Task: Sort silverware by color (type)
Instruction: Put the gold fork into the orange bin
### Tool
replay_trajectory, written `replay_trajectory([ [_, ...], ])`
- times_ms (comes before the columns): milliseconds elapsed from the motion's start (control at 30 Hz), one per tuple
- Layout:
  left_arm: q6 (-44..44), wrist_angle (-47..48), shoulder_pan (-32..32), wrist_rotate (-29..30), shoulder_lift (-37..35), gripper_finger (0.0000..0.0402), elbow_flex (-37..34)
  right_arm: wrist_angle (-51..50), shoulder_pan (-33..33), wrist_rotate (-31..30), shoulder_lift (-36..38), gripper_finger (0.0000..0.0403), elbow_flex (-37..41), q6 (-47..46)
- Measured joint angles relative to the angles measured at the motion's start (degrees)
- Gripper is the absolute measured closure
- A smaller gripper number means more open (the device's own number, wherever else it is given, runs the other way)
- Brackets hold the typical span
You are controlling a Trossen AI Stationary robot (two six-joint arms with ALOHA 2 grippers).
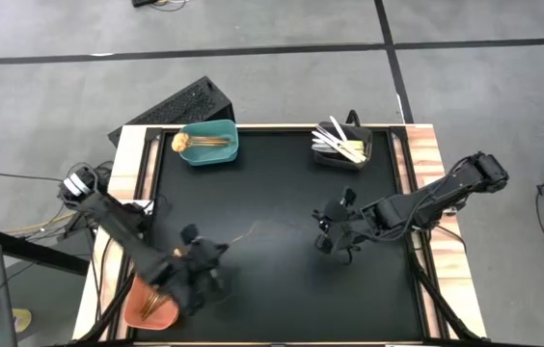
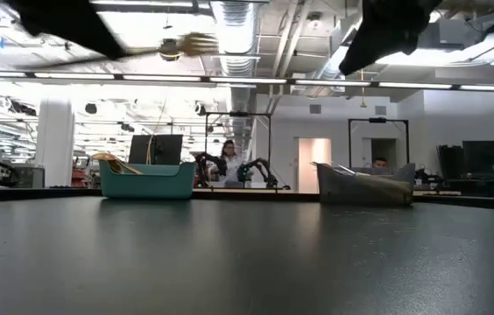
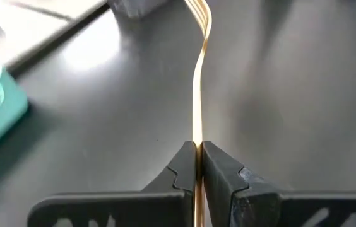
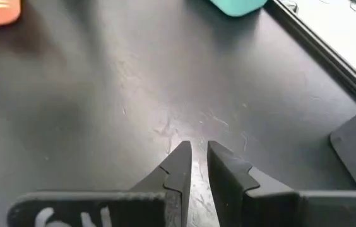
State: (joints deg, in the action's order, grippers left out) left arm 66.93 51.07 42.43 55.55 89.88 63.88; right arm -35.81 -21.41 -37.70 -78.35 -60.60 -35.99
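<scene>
My left gripper (image 1: 204, 262) is over the table's near left part, shut on a slim golden-copper fork (image 1: 243, 233). The fork also shows in the left wrist view (image 3: 198, 82) and high up in the low view (image 2: 186, 42). My right gripper (image 1: 335, 241) hovers right of centre over bare table; its fingers (image 4: 195, 151) stand a narrow gap apart and hold nothing. Gold silverware (image 1: 206, 143) lies in the teal bin (image 1: 224, 154). White-silver pieces (image 1: 341, 143) lie in the dark bin (image 1: 335, 159), with their ends sticking out over its rim. My left gripper pinches the fork's handle (image 3: 197, 135) between its two fingers. The fork is seen edge-on and runs straight forward, in line with the fingers. Its tines (image 3: 198, 9) point away from the gripper toward the table's middle. The fork is lifted clear of the table, roughly level.
An orange bin (image 1: 147, 306) holding copper pieces sits at the near left corner, beside my left arm. The teal bin (image 2: 146, 179) and the dark bin (image 2: 365, 185) stand along the far edge. Black tabletop (image 1: 272, 280) shows between the arms. People sit in the room behind.
</scene>
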Motion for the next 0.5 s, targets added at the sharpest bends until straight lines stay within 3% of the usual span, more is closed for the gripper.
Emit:
replay_trajectory([
  [367,46.42,26.49,22.67,-8.48,-2.85,0.0401,0.0,0.68,2.06,-1.06,-5.97,0.0324,0.01,-0.04],
  [500,47.53,25.9,25.91,-13.51,-2.6,0.0401,-0.02,0.48,2.06,-0.21,-6.37,0.0324,0.02,-0.15],
])
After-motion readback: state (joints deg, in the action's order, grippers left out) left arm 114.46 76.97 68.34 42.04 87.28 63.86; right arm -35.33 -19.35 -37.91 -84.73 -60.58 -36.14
